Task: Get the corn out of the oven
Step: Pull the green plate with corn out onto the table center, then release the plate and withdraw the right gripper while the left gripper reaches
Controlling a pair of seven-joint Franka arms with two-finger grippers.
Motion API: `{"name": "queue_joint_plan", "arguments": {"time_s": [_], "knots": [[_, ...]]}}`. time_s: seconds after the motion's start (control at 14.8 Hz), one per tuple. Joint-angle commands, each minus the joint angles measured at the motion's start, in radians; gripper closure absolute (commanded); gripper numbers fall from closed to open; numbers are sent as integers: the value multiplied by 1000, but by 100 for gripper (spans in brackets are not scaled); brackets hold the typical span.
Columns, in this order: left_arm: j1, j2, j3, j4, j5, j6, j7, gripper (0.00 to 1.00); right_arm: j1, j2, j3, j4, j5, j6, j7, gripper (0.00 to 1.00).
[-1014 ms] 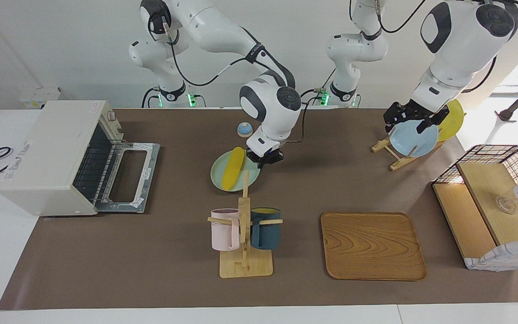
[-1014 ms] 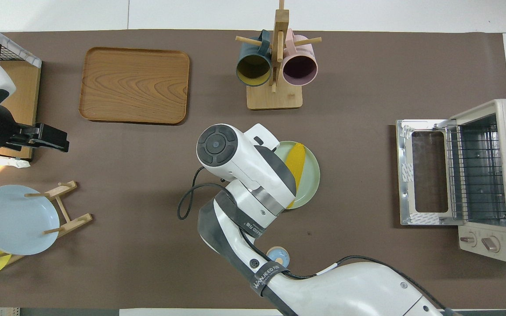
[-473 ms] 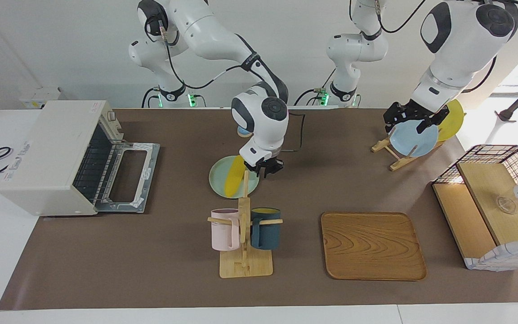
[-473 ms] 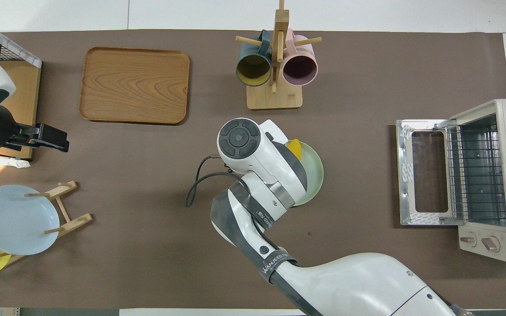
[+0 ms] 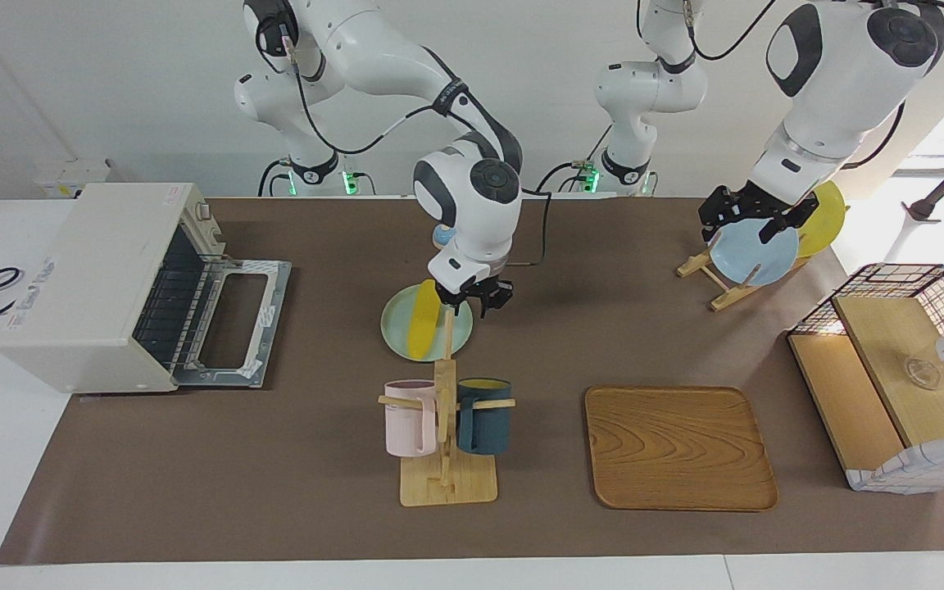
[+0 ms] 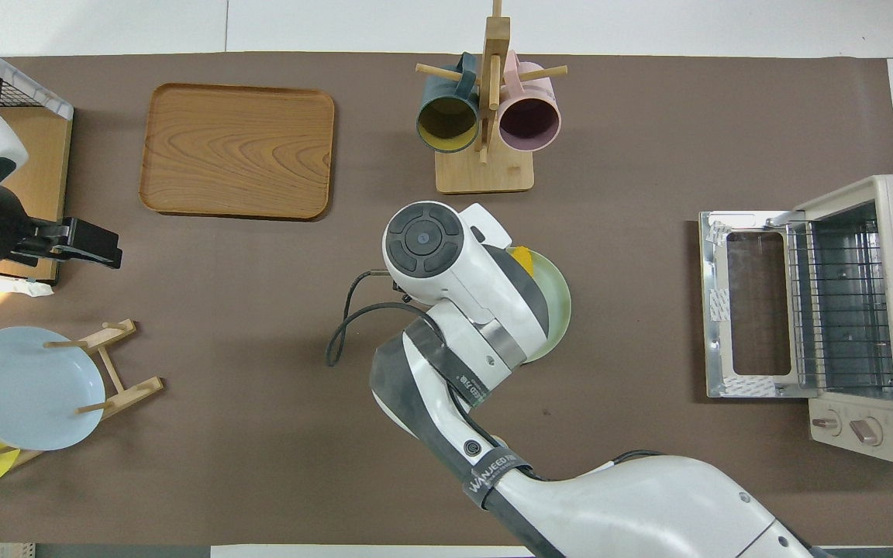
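The oven (image 5: 103, 283) sits at the right arm's end of the table, door dropped flat, its rack bare. The bright yellow, tapered corn (image 5: 424, 319) lies on a pale green plate (image 5: 460, 332) mid-table. Over it the right gripper (image 5: 472, 297) hangs part-open, gripping nothing. The left gripper (image 5: 755, 217) waits, spread wide, over the plate rack (image 5: 718, 283).

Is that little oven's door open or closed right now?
Open. The oven has its glass door dropped flat onto the table in front of it, and the wire rack inside shows bare.
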Motion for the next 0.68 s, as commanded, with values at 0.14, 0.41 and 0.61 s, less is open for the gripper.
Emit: {"name": "queue_joint_plan", "arguments": {"time_s": [0.14,0.41,0.61], "knots": [[-23,-4,-12,2,6,48,4,0,-166,-145,8,-136,-46,-85,-134,64],[-133,-6,-12,-32,-5,98,1,0,-295,-219,7,-324,-49,-30,-205,100],[-222,12,-12,-49,-86,153,-78,0,-404,-250,7,-449,-83,100,-286,100]]}}
